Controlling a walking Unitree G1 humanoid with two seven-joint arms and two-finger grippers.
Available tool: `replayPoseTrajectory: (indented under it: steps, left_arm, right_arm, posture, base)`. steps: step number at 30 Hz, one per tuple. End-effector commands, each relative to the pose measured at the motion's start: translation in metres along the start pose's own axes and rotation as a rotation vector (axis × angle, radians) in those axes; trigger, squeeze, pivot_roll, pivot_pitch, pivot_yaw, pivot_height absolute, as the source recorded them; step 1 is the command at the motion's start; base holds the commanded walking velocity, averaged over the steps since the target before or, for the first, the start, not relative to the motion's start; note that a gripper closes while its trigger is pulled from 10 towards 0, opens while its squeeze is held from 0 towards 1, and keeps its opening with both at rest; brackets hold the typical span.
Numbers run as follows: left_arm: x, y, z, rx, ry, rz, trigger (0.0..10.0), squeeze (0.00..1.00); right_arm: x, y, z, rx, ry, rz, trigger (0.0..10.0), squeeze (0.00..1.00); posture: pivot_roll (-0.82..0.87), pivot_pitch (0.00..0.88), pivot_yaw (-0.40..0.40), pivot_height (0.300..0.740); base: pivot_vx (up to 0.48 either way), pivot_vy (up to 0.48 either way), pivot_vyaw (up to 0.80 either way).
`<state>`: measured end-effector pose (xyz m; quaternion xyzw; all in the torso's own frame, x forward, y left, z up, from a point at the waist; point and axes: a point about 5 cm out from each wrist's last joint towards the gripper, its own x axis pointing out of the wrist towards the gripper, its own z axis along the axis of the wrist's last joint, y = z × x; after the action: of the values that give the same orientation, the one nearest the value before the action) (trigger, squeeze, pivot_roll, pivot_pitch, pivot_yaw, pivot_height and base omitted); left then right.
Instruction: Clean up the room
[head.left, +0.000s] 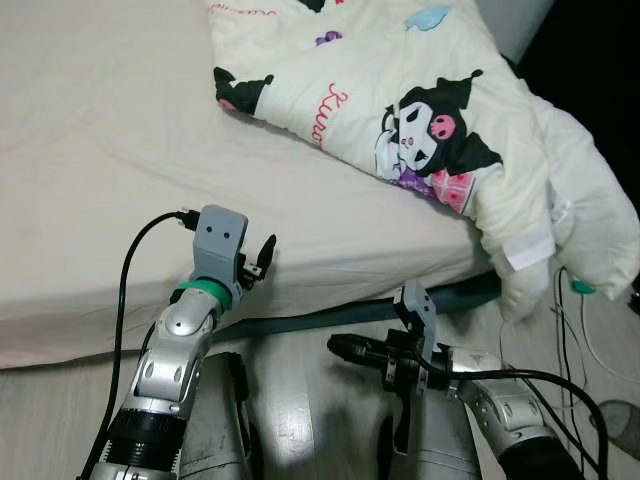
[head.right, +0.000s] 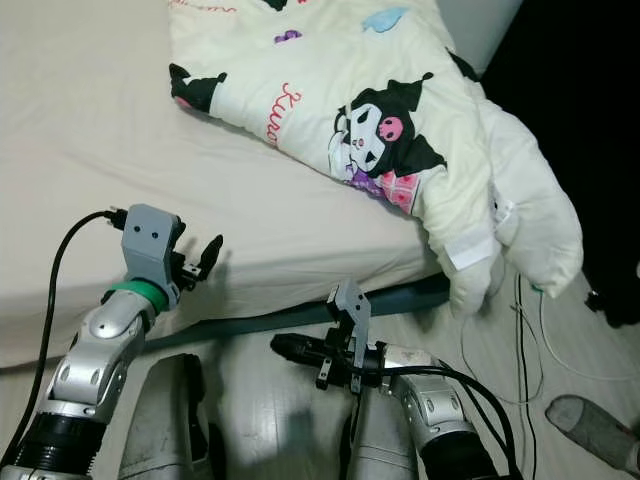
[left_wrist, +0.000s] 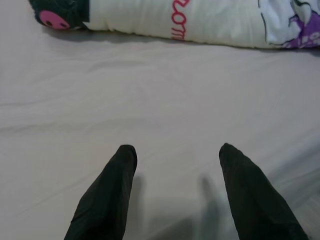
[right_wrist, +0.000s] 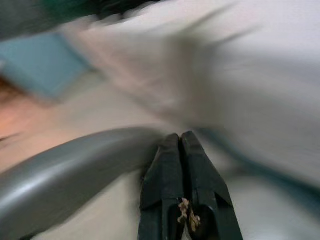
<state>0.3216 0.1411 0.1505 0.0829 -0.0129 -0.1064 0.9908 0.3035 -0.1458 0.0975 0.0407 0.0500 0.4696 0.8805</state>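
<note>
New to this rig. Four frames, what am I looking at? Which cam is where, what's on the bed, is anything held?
It's a humanoid robot with two silver arms, each ending in a two-fingered black tool. The two wide pictures come from a stereo camera on its head, looking down at a bed with a plain pale sheet. On the bed lies a cream comforter printed with a cartoon character; its far end droops off the mattress edge toward the floor, where some cables lie.

The other two pictures come from wrist cameras looking along each tool's fingers. The left tool hovers over the sheet, fingers apart, holding nothing. The right tool is low, beside the bed's edge, fingers pressed together, nothing between them; that picture is blurred.
</note>
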Motion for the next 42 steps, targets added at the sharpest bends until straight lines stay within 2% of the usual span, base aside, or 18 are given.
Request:
replayPoseTrajectory:
  steps: [1, 3, 4, 5, 6, 7, 8, 9, 10, 15, 21, 27, 29, 30, 31, 32, 38, 42]
  left_arm:
    - [-0.004, -0.001, -0.012, 0.0, 0.04, -0.004, 10.0, 0.0]
    - [-0.004, -0.001, -0.013, 0.002, 0.043, -0.004, 10.0, 0.0]
    - [-0.004, -0.001, -0.013, 0.002, 0.043, -0.004, 10.0, 0.0]
    - [-0.005, 0.0, -0.013, 0.005, 0.045, -0.003, 10.0, 0.0]
    - [-0.005, 0.001, -0.013, 0.007, 0.046, -0.002, 10.0, 0.0]
    - [-0.005, 0.001, -0.013, 0.007, 0.046, -0.002, 10.0, 0.0]
    - [-0.005, 0.003, -0.013, 0.011, 0.048, -0.001, 10.0, 0.0]
    - [-0.005, 0.003, -0.013, 0.011, 0.048, -0.001, 10.0, 0.0]
    - [-0.006, 0.004, -0.014, 0.015, 0.05, 0.001, 10.0, 0.0]
    - [-0.007, 0.009, -0.013, 0.028, 0.054, 0.009, 10.0, 0.0]
    - [-0.01, 0.012, -0.014, 0.04, 0.061, 0.011, 10.0, 0.0]
    - [-0.013, 0.017, -0.014, 0.051, 0.067, 0.012, 10.0, 0.0]
    - [-0.016, 0.021, -0.013, 0.063, 0.073, 0.015, 10.0, 0.0]
    - [-0.016, 0.021, -0.013, 0.063, 0.073, 0.015, 10.0, 0.0]
    - [-0.019, 0.024, -0.013, 0.072, 0.077, 0.017, 10.0, 0.0]
    - [-0.021, 0.026, -0.013, 0.081, 0.083, 0.019, 10.0, 0.0]
    - [-0.027, 0.032, -0.012, 0.096, 0.093, 0.026, 10.0, 0.0]
    - [-0.032, 0.034, -0.011, 0.108, 0.104, 0.024, 10.0, 0.0]
  right_arm:
    - [-0.012, -0.028, 0.016, -0.056, -0.087, -0.235, 10.0, 0.0]
    - [-0.026, -0.049, 0.038, -0.103, -0.167, -0.432, 10.0, 0.0]
    - [-0.026, -0.049, 0.038, -0.103, -0.167, -0.432, 10.0, 0.0]
    - [-0.036, -0.06, 0.05, -0.126, -0.21, -0.537, 10.0, 0.0]
    - [-0.043, -0.066, 0.058, -0.14, -0.236, -0.597, 10.0, 0.32]
    - [-0.043, -0.066, 0.058, -0.14, -0.236, -0.597, 10.0, 0.32]
    - [-0.051, -0.073, 0.066, -0.173, -0.257, -0.66, 10.0, 0.78]
    - [-0.051, -0.073, 0.066, -0.173, -0.257, -0.66, 10.0, 0.78]
    - [-0.058, -0.078, 0.072, -0.196, -0.273, -0.71, 10.0, 1.0]
    - [-0.09, -0.102, 0.088, -0.32, -0.271, -0.982, 10.0, 1.0]
    - [-0.107, -0.111, 0.097, -0.367, -0.267, -1.101, 10.0, 1.0]
    - [-0.118, -0.118, 0.103, -0.307, -0.31, -1.148, 10.0, 1.0]
    - [-0.12, -0.123, 0.1, -0.195, -0.339, -1.139, 10.0, 1.0]
    - [-0.12, -0.123, 0.1, -0.195, -0.339, -1.139, 10.0, 1.0]
    - [-0.118, -0.124, 0.097, -0.133, -0.351, -1.125, 10.0, 0.55]
    - [-0.117, -0.126, 0.096, -0.084, -0.358, -1.119, 10.0, 0.0]
    - [-0.118, -0.13, 0.093, -0.004, -0.368, -1.156, 10.0, 0.0]
    - [-0.135, -0.133, 0.082, 0.093, -0.372, -1.254, 10.0, 0.0]
  posture:
    - [0.07, 0.232, 0.052, 0.546]
    - [0.08, 0.232, 0.059, 0.546]
    - [0.08, 0.232, 0.059, 0.546]
    - [0.09, 0.233, 0.062, 0.546]
    - [0.09, 0.233, 0.063, 0.546]
    - [0.09, 0.233, 0.063, 0.546]
    - [0.09, 0.233, 0.067, 0.546]
    - [0.09, 0.233, 0.067, 0.546]
    - [0.1, 0.234, 0.07, 0.546]
    - [0.12, 0.248, 0.082, 0.546]
    - [0.13, 0.257, 0.093, 0.546]
    - [0.15, 0.274, 0.106, 0.546]
    - [0.18, 0.288, 0.118, 0.546]
    - [0.18, 0.288, 0.118, 0.546]
    - [0.19, 0.295, 0.123, 0.546]
    - [0.2, 0.299, 0.125, 0.546]
    - [0.22, 0.315, 0.133, 0.546]
    - [0.25, 0.332, 0.149, 0.546]
  base:
    - [0.0, 0.0, 0.0]
    - [0.0, 0.0, 0.0]
    - [0.0, 0.0, 0.0]
    - [0.0, 0.0, 0.0]
    - [0.0, 0.0, 0.0]
    - [0.0, 0.0, 0.0]
    - [0.0, 0.0, 0.0]
    - [0.0, 0.0, 0.0]
    - [0.0, 0.0, 0.0]
    - [0.0, 0.0, 0.0]
    - [0.0, 0.0, 0.0]
    - [0.0, 0.0, 0.0]
    - [0.0, 0.0, 0.0]
    - [0.0, 0.0, 0.0]
    - [0.0, 0.0, 0.0]
    - [0.0, 0.0, 0.0]
    - [0.0, 0.0, 0.0]
    - [0.0, 0.0, 0.0]
